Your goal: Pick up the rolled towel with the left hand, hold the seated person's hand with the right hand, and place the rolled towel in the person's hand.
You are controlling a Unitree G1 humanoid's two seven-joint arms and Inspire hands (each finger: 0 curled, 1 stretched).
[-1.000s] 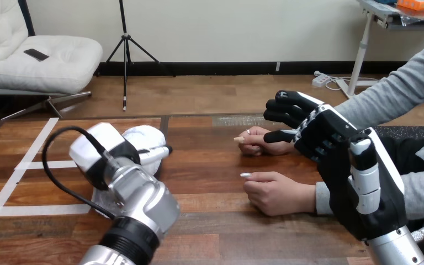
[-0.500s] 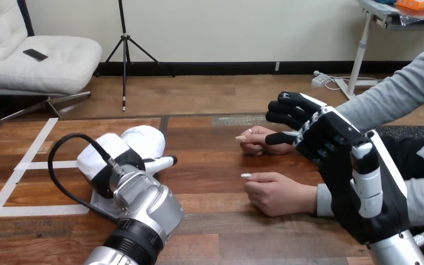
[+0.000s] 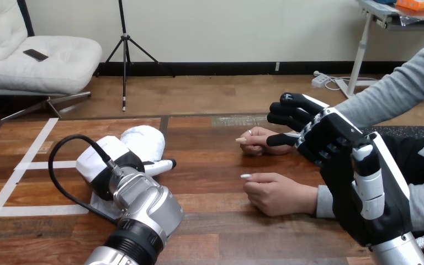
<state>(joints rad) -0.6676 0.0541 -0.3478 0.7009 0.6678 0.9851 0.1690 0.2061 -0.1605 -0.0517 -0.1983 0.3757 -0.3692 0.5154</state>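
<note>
The rolled white towel [image 3: 144,139] lies on the wooden table [image 3: 210,165] at centre left. My left hand [image 3: 109,165] sits low over the towel's near side with its white back toward the camera, hiding most of the towel. My right hand [image 3: 323,135] hovers open at the right. Its fingers are spread above the wrist of the person's farther hand [image 3: 258,141], and one of them reaches across that hand without curling round it. That hand rests loosely closed on the table, and whether my hand touches it I cannot tell. The person's nearer hand [image 3: 276,193] lies palm down.
White tape lines [image 3: 33,164] cross the table's left part. A black cable [image 3: 61,185] loops out from my left wrist over the table. The person's grey-sleeved arms [image 3: 397,94] come in from the right edge.
My left hand has sunk lower and come a little toward me over the towel. My right hand has barely moved. The towel and the person's hands stay put.
</note>
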